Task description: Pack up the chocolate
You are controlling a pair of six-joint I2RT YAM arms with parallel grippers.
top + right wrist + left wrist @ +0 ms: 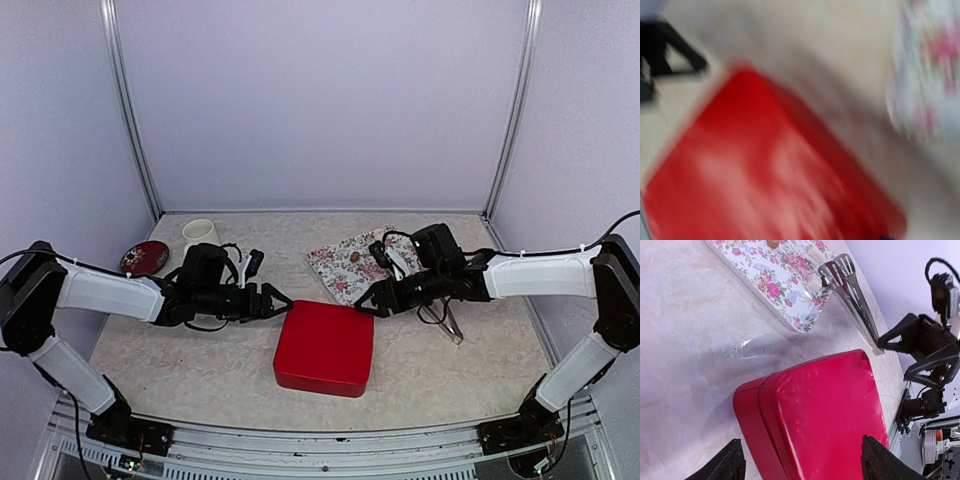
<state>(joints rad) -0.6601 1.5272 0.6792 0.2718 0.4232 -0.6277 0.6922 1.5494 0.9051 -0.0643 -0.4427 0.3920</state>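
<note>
A closed red box [325,347] sits at the middle of the table. My left gripper [281,303] is open and empty at the box's far left corner; in the left wrist view its fingers [730,463] straddle the red box [815,410]. My right gripper [366,300] is open and empty at the box's far right corner, and it also shows in the left wrist view [893,359]. One brown and two tan chocolates lie on a floral tray [345,272] behind the box, also seen in the left wrist view [773,243]. The right wrist view is blurred, showing the red box [765,170].
Metal tongs [450,322] lie right of the floral tray [775,275], under the right arm, and show in the left wrist view [850,290]. A white cup [199,232] and a dark red round dish [144,258] stand at the far left.
</note>
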